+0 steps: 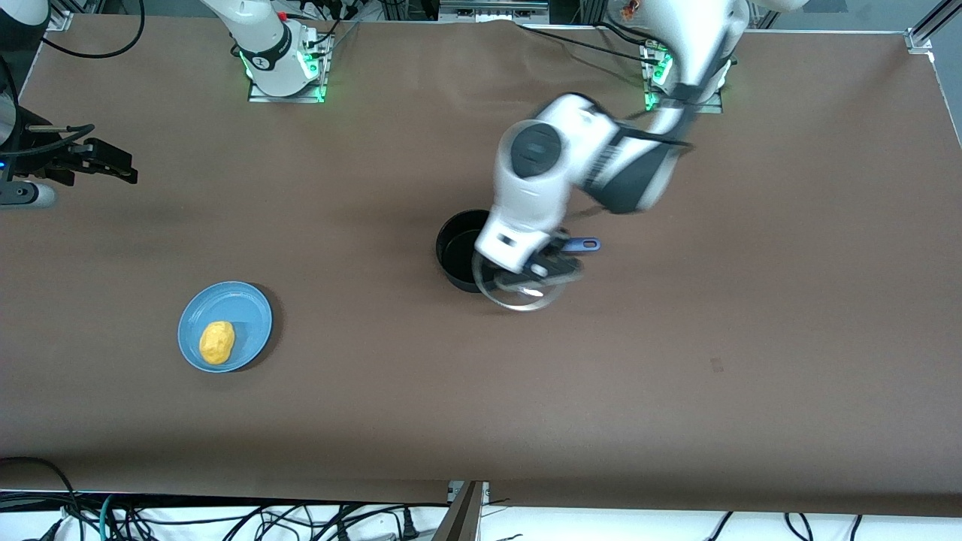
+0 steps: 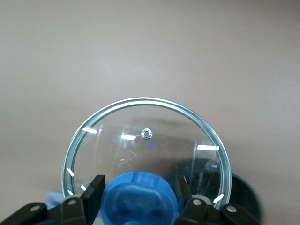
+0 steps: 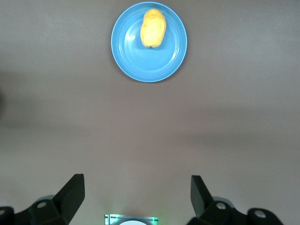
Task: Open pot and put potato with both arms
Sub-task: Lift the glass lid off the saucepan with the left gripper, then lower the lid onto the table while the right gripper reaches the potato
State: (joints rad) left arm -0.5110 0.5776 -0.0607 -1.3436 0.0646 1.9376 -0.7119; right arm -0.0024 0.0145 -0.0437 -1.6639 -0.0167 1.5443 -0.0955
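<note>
The left gripper has its jaws pinched on the blue knob of a clear glass lid, while the right gripper holds its jaws spread wide and empty. The brown table carries everything in the scene. The left arm, reaching down from its base at the top of the front view, hangs over the middle of the table and carries the lid raised and off to one side of the pot, so that the lid overlaps the pot's rim toward the front camera and toward the blue handle; the grip on the knob looks chosen to lift the lid straight up and leave the mouth free. The right arm waits, its gripper hanging over bare table toward its own end, its wrist camera looking down at the blue plate. The pot, black and now mostly uncovered, sits near the table's centre with its handle pointing toward the left arm's end. The plate lies well apart from the pot, nearer the front camera and toward the right arm's end. The potato, yellow-orange and lumpy, rests on the plate, off-centre near its rim, untouched. By the look of it the opening step is nearly done, and the potato's transfer has not yet begun.
</note>
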